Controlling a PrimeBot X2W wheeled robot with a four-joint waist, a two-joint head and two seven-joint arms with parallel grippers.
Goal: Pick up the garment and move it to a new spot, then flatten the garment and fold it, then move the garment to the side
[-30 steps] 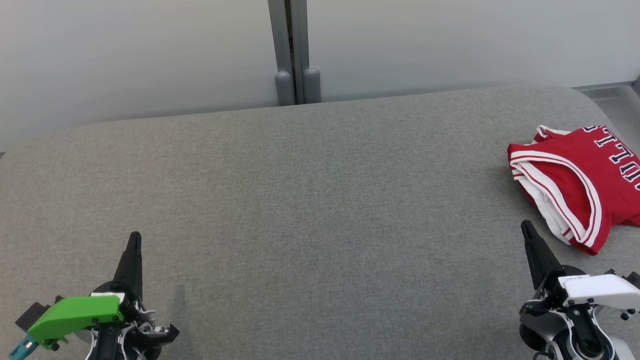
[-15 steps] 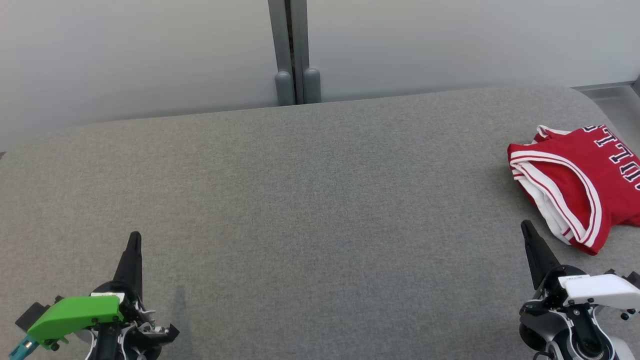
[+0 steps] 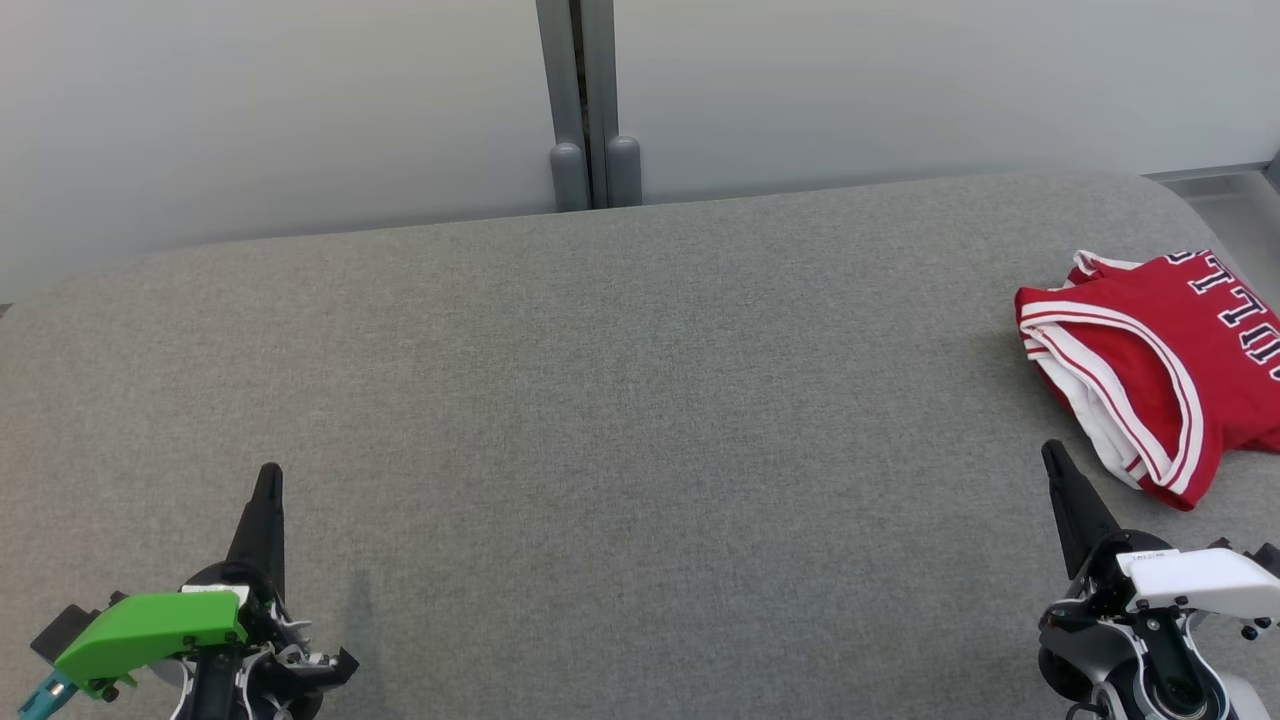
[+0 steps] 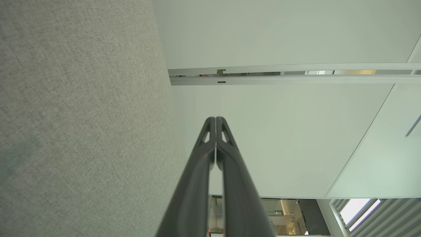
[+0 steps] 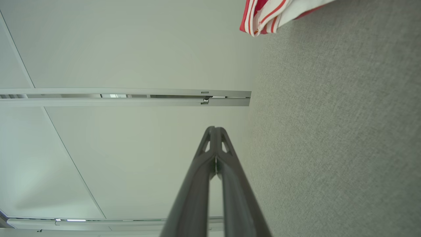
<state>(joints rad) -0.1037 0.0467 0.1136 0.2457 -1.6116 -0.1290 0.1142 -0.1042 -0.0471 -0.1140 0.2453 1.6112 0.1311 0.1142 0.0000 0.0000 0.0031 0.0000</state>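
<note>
Both idle: left gripper point(image 3: 268, 478), right gripper point(image 3: 1050, 455), jaws pressed together, empty, parked at near corners of grey pad point(image 3: 640, 400); reads as rest pose. Folded lettered jersey point(image 3: 1150, 360) at right edge, near right gripper. Where garment lies: on the grey pad.

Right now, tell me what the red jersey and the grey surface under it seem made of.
Red jersey: likely a thin synthetic sports knit, smooth and mostly matte; it slumps in soft folds, with striped trim sewn along its edges.
Grey surface: woven upholstery-type cloth, matte, with a fine flecked weave; its rounded edge hints at padding beneath, unconfirmed.
</note>
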